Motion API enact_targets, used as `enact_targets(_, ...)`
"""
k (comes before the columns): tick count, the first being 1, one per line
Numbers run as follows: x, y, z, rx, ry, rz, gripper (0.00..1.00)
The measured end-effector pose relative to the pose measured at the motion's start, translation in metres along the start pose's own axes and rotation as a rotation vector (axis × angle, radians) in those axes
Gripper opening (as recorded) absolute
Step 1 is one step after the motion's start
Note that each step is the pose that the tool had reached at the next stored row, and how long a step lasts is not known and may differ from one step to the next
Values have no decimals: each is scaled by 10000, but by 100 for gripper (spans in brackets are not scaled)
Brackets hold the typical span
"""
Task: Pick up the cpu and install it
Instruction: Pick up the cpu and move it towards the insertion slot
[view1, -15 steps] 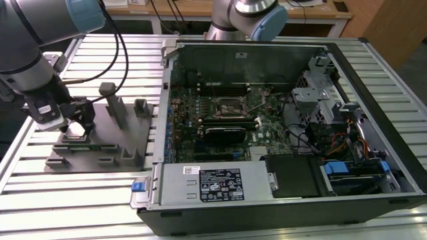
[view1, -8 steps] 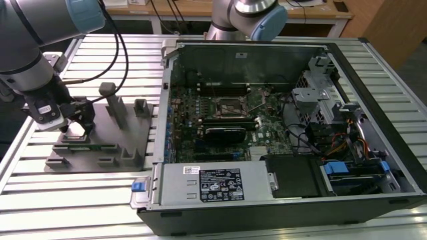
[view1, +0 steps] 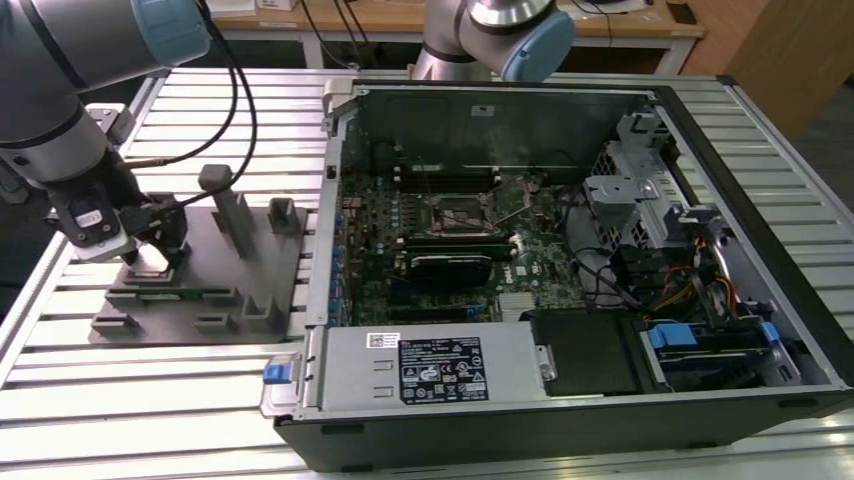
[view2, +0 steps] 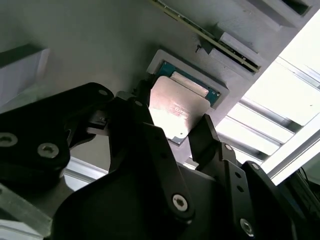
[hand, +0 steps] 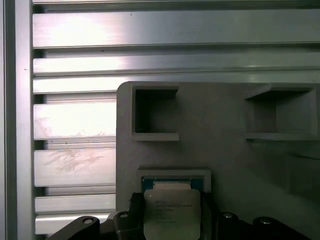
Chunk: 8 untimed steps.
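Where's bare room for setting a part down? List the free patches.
Bare table slats border the grey fixture on its near and far sides in the exterior view. Crowded: inside the computer case, and around the cpu at the end effector.

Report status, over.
Arm's tool down at the cpu; cpu in its nest on the grey fixture, outside the computer case. Nothing blocking seen.

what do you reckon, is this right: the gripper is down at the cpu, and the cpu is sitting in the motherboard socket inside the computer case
Not quite. The cpu is not in the motherboard socket. It sits in a recess of the grey fixture plate, outside the computer case, as the first wrist view shows. The gripper is indeed down at the cpu.
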<state>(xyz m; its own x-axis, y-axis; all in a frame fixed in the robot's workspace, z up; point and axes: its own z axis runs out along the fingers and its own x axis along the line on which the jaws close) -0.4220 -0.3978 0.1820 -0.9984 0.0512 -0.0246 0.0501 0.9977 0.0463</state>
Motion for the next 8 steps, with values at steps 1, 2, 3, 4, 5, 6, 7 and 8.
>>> enact_targets(1,0,1,-16,1,1,0,55)
enact_targets(2,-1,1,-32,1,2,0,55)
enact_targets(3,-1,2,-48,1,1,0,55)
enact_targets(4,-1,3,-65,1,1,0,55)
enact_targets(5,-2,4,-83,1,2,0,55)
enact_targets(6,-2,4,-100,1,2,0,55)
enact_targets(7,-3,5,-117,1,2,0,55)
enact_targets(8,-3,6,-135,1,2,0,55)
